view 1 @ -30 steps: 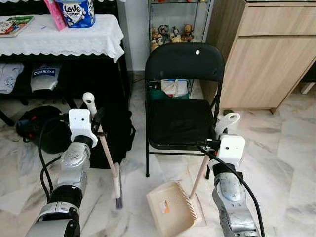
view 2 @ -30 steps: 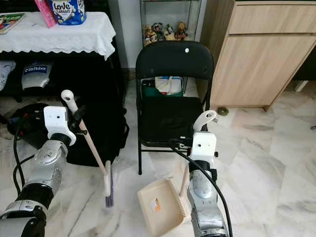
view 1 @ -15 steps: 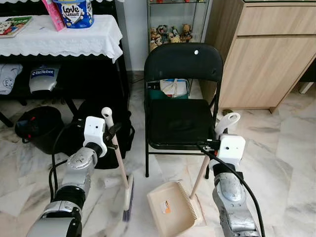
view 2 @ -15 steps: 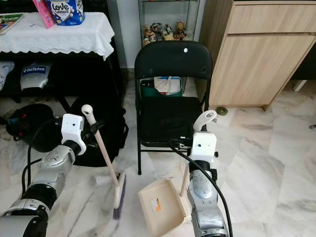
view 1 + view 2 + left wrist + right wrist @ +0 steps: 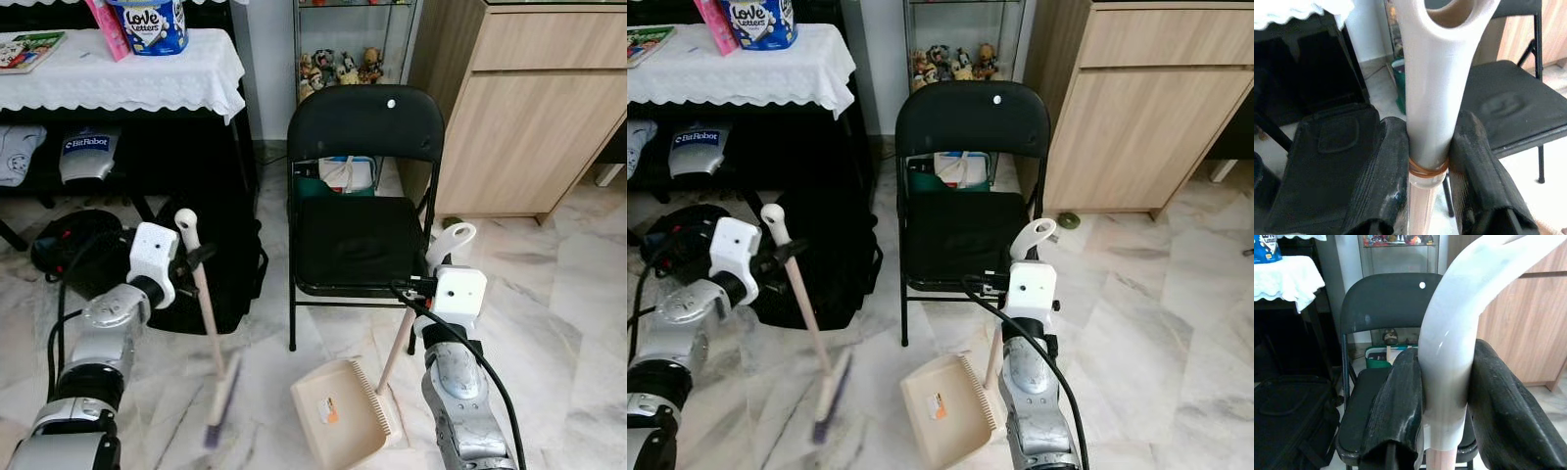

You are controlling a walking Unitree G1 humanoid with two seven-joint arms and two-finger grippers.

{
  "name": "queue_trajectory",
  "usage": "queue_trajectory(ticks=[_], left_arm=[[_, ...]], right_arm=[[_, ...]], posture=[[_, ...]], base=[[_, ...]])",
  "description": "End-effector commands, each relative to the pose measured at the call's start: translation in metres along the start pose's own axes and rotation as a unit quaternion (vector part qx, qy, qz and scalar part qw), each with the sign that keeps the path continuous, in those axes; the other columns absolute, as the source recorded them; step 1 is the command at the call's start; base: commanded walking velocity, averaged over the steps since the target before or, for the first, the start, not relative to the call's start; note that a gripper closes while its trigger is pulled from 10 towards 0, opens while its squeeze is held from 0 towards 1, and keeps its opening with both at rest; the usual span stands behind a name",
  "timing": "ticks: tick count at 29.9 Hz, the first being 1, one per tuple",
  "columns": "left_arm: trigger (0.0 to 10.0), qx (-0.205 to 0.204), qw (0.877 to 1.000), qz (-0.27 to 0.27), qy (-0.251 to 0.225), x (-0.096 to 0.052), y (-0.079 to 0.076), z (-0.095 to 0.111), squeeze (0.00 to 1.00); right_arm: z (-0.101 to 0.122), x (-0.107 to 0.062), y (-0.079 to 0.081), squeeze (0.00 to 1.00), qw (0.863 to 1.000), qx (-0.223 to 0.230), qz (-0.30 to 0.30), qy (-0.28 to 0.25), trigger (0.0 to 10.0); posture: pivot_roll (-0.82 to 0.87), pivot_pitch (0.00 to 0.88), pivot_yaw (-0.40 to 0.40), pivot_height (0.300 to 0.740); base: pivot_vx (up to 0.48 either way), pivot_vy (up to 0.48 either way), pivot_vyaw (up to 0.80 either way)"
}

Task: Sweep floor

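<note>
My left gripper (image 5: 193,258) is shut on the top of a broom handle (image 5: 204,304), a pale wooden stick with a white cap (image 5: 1436,78). The handle slants down to a blurred brush head (image 5: 219,403) on the marble floor. My right gripper (image 5: 427,285) is shut on the white-capped handle (image 5: 1449,367) of a beige dustpan (image 5: 338,413). The pan rests on the floor in front of the chair, its comb edge on its right side. The brush head lies about a hand's width left of the pan.
A black folding chair (image 5: 362,235) stands straight ahead behind the dustpan. A black bag (image 5: 235,269) leans under a white-clothed table (image 5: 127,78) on the left. A wooden cabinet (image 5: 529,108) is at the right. Open marble floor (image 5: 578,323) lies to the right.
Half a second ago the broom head was close beside the dustpan; my left gripper has since swung the broom back to the left. The right arm and dustpan stay put.
</note>
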State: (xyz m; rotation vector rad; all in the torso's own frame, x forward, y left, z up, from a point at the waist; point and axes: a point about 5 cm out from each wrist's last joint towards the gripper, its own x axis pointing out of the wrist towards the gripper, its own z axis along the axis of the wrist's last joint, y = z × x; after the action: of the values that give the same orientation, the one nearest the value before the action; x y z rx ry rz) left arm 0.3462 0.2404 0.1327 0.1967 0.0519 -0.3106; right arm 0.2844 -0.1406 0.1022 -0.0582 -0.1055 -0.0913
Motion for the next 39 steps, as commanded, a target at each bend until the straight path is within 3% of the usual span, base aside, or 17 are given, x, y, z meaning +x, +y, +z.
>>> queue_trajectory(ticks=[1, 5, 11, 16, 20, 28, 39], left_arm=[[10.0, 0.007, 1.0, -0.012, -0.02, -0.005, 0.008, 0.015, 0.0], [10.0, 0.011, 0.998, -0.031, -0.045, -0.008, 0.017, 0.035, 0.0], [10.0, -0.005, 0.996, -0.009, -0.094, -0.007, 0.025, 0.058, 0.0], [10.0, 0.014, 0.989, 0.077, -0.127, -0.006, 0.035, 0.068, 0.0], [10.0, 0.005, 0.985, 0.106, -0.138, -0.005, 0.025, 0.062, 0.0], [10.0, -0.032, 0.978, 0.154, -0.14, -0.009, -0.007, 0.03, 0.0], [10.0, -0.045, 0.973, 0.168, -0.154, -0.009, -0.021, 0.028, 0.0]], right_arm=[[0.008, 0.003, 0.003, 0.0, 1.0, 0.005, 0.006, -0.018, 10.0], [0.008, 0.004, 0.002, 0.0, 1.0, 0.004, 0.006, -0.018, 10.0], [0.009, 0.005, 0.004, 0.0, 1.0, 0.006, 0.009, -0.02, 10.0], [0.009, 0.005, 0.003, 0.0, 1.0, 0.006, 0.007, -0.021, 10.0], [0.008, 0.005, 0.003, 0.0, 1.0, 0.006, 0.006, -0.022, 10.0], [0.011, 0.005, -0.003, 0.0, 0.999, 0.006, -0.008, -0.031, 10.0], [0.01, 0.005, -0.004, 0.0, 0.999, 0.008, -0.014, -0.029, 10.0]], posture=[[-0.07, 0.084, 0.005, 0.74], [-0.07, 0.082, 0.004, 0.74], [-0.07, 0.076, 0.004, 0.74], [-0.07, 0.074, 0.004, 0.74], [-0.07, 0.069, 0.007, 0.74], [-0.08, 0.069, 0.011, 0.74], [-0.07, 0.075, 0.01, 0.74]], base=[[0.0, 0.0, 0.0], [0.0, 0.0, 0.0], [0.0, 0.0, 0.0], [0.0, 0.0, 0.0], [0.0, 0.0, 0.0], [0.0, 0.0, 0.0], [0.0, 0.022, 0.0]])
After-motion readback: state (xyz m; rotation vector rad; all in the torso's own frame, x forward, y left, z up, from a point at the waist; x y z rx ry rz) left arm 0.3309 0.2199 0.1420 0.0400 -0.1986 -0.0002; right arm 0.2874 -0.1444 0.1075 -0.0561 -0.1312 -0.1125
